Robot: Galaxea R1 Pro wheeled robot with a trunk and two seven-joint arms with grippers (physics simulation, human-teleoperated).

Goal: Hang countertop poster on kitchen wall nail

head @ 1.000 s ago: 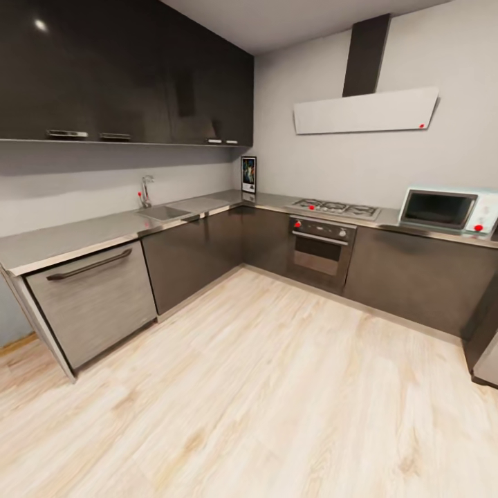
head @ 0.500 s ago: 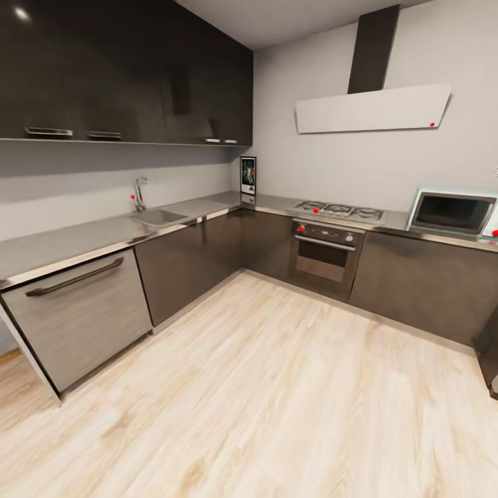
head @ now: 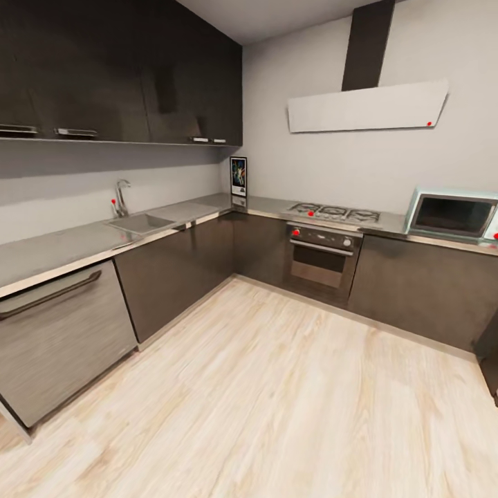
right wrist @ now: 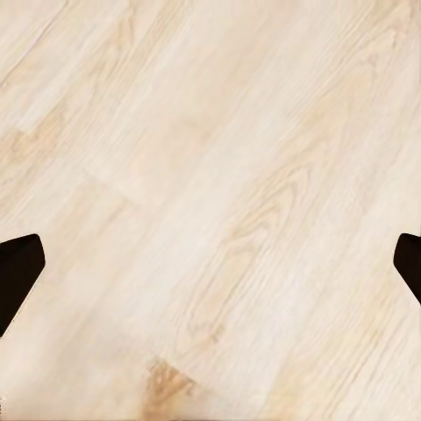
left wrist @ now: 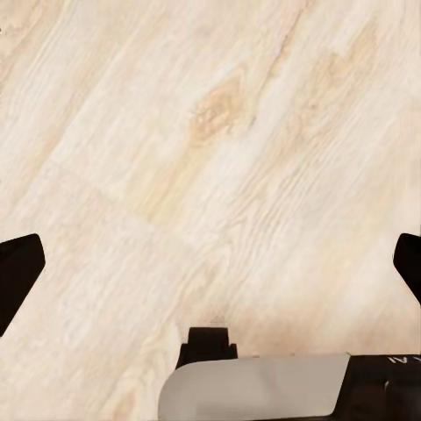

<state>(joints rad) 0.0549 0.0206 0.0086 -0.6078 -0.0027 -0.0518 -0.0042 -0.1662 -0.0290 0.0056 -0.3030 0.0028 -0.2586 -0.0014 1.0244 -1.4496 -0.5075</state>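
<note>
1. The poster [head: 238,176] stood upright in the far corner of the kitchen countertop [head: 83,242], leaning against the grey wall, just beside the gas hob [head: 335,211]. Untouched, nothing near it.
2. The robot was well apart from it, with a stretch of wooden floor [head: 277,387] between.
3. Left gripper [left wrist: 210,263]: fingertips spread wide at the frame edges, nothing between them, pointing down at bare floor boards.
4. Right gripper [right wrist: 210,272]: same, fingers splayed apart, empty, floor below.
5. Wall nails: too small to make out on the pale walls from there; could not tell where one was.
6. Progress, by my judgement: nothing done yet. Approach to the corner, the pick and the hang were all left.
7. Other clutter: sink [head: 142,223], oven [head: 321,250], microwave [head: 451,214], hood [head: 366,107].
</note>
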